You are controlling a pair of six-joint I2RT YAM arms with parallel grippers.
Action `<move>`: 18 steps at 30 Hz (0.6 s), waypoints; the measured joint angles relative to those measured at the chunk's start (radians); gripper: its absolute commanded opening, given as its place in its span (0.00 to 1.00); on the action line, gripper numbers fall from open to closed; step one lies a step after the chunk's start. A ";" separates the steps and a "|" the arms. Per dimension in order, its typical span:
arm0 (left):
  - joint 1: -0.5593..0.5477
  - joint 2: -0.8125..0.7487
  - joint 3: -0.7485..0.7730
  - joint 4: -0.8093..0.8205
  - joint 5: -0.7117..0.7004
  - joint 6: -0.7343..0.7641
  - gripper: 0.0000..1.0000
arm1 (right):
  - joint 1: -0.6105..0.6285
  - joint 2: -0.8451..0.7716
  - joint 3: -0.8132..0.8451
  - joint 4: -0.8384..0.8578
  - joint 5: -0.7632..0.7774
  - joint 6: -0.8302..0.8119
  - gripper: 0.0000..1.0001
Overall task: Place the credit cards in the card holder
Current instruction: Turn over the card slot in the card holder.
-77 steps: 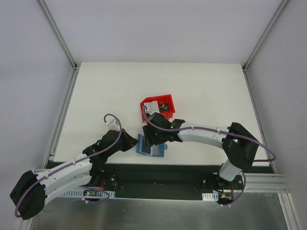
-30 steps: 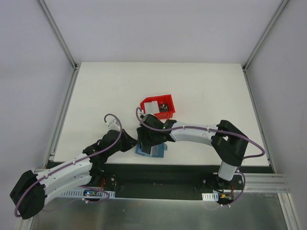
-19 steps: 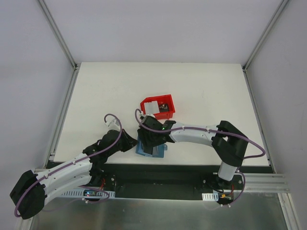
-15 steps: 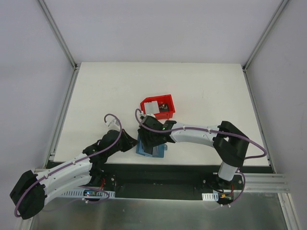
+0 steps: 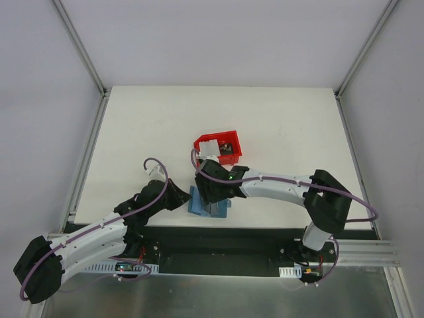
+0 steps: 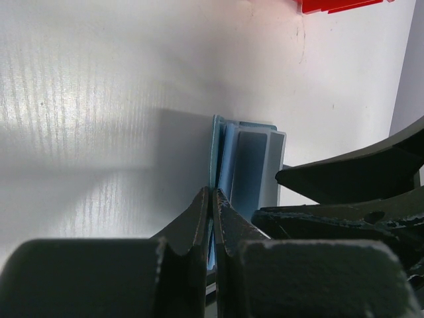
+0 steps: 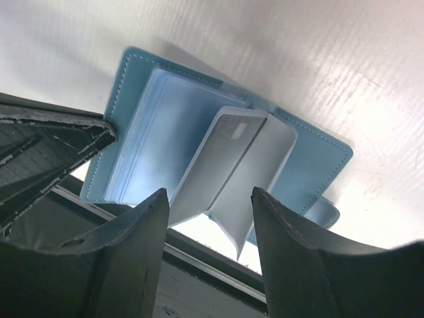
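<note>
Presently the card holder (image 5: 209,203) lies open at the table's (image 5: 278,126) near edge — left gripper (image 6: 211,195) pinched shut on its cover, right gripper (image 7: 207,202) jaws apart astride a limp pocket leaf (image 7: 268,172) awaiting a credit card (image 7: 222,159) — judged stiff, slick, best edge-gripped.

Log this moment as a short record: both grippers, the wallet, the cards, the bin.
Left gripper: shut on the wallet, pinching one edge
Right gripper: open, fingers either side of a raised sleeve, no contact seen
Wallet: blue, spread open on the table, one inner sleeve standing up
Sleeve contents: no card appears tucked inside
Red bin: beyond the wallet, white cards in it
</note>
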 measured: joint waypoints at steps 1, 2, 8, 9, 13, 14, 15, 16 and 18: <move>0.000 0.000 0.000 0.000 0.000 0.000 0.00 | 0.000 -0.005 -0.003 -0.005 0.003 0.000 0.55; 0.000 0.000 -0.001 0.000 0.000 0.000 0.00 | 0.000 -0.012 -0.006 -0.008 0.006 0.000 0.55; 0.000 -0.001 -0.002 0.000 -0.001 -0.001 0.00 | 0.000 -0.075 -0.059 -0.023 0.026 0.003 0.53; 0.000 -0.001 -0.003 0.000 -0.001 -0.002 0.00 | 0.001 -0.090 -0.071 -0.025 0.030 0.004 0.53; 0.000 -0.001 -0.007 -0.002 -0.002 -0.011 0.00 | 0.001 -0.132 -0.121 -0.032 0.040 0.013 0.52; 0.000 -0.001 -0.007 -0.002 -0.002 -0.013 0.00 | 0.000 -0.140 -0.134 -0.034 0.044 0.016 0.52; 0.000 -0.001 -0.007 -0.002 -0.002 -0.015 0.00 | 0.000 -0.147 -0.146 -0.038 0.050 0.019 0.52; 0.000 -0.001 -0.007 -0.002 -0.003 -0.016 0.00 | 0.000 -0.153 -0.157 -0.042 0.055 0.023 0.52; 0.000 -0.001 -0.007 -0.003 -0.003 -0.016 0.00 | 0.000 -0.161 -0.176 -0.048 0.060 0.028 0.52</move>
